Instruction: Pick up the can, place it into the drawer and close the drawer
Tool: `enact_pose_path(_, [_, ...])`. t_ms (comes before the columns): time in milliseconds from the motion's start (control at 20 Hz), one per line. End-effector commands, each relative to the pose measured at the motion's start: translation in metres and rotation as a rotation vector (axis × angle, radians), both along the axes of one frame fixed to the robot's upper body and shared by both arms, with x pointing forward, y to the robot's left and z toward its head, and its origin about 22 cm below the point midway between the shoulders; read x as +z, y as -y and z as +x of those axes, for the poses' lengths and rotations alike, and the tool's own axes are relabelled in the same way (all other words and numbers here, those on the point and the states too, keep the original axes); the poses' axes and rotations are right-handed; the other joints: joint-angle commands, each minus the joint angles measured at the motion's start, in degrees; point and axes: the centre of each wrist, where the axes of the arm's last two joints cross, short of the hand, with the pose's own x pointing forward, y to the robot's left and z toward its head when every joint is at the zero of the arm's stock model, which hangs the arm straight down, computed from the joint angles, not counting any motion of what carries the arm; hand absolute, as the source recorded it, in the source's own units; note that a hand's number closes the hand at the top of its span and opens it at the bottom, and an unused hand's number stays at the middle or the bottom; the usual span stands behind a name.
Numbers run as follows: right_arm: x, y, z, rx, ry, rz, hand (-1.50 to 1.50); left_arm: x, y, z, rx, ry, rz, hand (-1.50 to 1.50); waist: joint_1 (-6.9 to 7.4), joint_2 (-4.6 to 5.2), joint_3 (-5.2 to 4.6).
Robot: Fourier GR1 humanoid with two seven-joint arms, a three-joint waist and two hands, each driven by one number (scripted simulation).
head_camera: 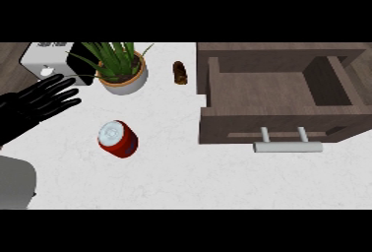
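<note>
At the frame's left edge, a matte black left hand [36,106]; below it, a smooth grey forearm [15,184].

The can [118,139] is red with a silver-white top. Left of it, the hand [38,104] is black on a grey forearm [15,182]. Behind the can, a green-leaved plant [112,56] stands in a pale grey pot [125,83]. The drawer [280,123] to the can's right is dark brown wood with a silver handle [288,146]. The counter [174,177] is white, faintly veined.
</note>
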Motion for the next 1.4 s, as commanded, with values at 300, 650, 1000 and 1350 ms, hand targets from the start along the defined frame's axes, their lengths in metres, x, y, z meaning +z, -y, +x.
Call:
enact_pose_path(300, [0.011, 0.02, -0.008, 0.006, 0.007, 0.004, -1.5, -0.035, 0.047, 0.013, 0.018, -0.01, 0.042, -1.5, 0.01, 0.01, -0.04])
enact_pose_path(650, [0.006, 0.001, -0.024, -0.005, 0.004, -0.004, -1.5, -0.073, 0.038, 0.012, 0.027, 0.003, 0.075, -1.5, 0.02, 0.05, -0.06])
enact_pose_path(1000, [-0.008, 0.013, -0.015, 0.01, 0.004, 0.001, -1.5, -0.123, 0.052, 0.008, 0.112, -0.007, 0.109, -1.5, -0.03, 0.15, -0.07])
enact_pose_path(1350, [0.014, 0.015, -0.029, 0.011, 0.004, 0.001, -1.5, -0.145, 0.023, 0.026, 0.172, -0.002, 0.132, -1.5, -0.63, 0.28, -0.12])
